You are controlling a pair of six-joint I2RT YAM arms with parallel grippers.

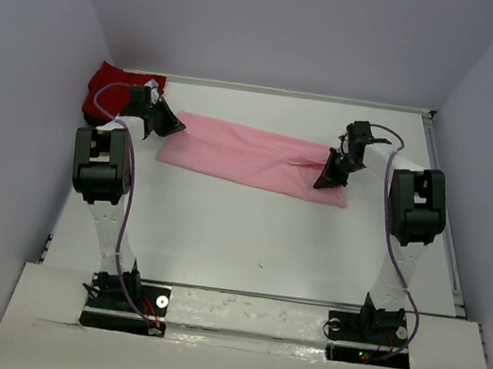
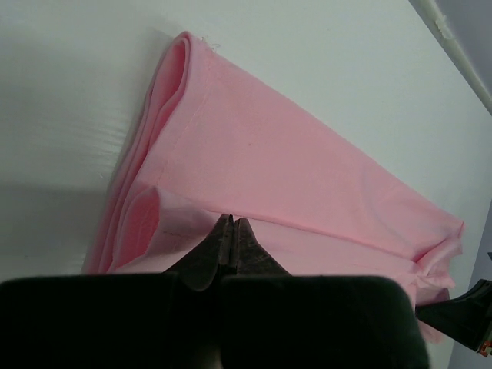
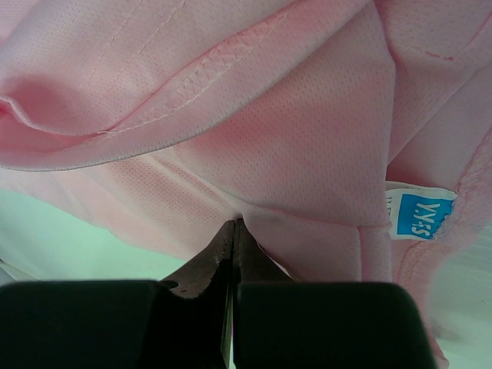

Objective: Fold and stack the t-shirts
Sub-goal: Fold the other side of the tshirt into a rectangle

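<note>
- Left gripper (image 2: 233,223) and right gripper (image 3: 234,224) are each clamped on a thin pinch of the pink t-shirt (image 1: 250,156); either may slip.
- Red t-shirt (image 1: 110,89), at the far-left corner of the tabletop (image 1: 248,235), could get dragged.

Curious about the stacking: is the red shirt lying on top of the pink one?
No, the red shirt sits bunched in the far left corner, beside the pink shirt.

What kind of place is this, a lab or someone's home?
Probably a lab test cell. A bare white table is boxed in by plain walls on three sides. A left arm and right arm are bolted at its near edge, with a pink shirt and red shirt as props.
</note>
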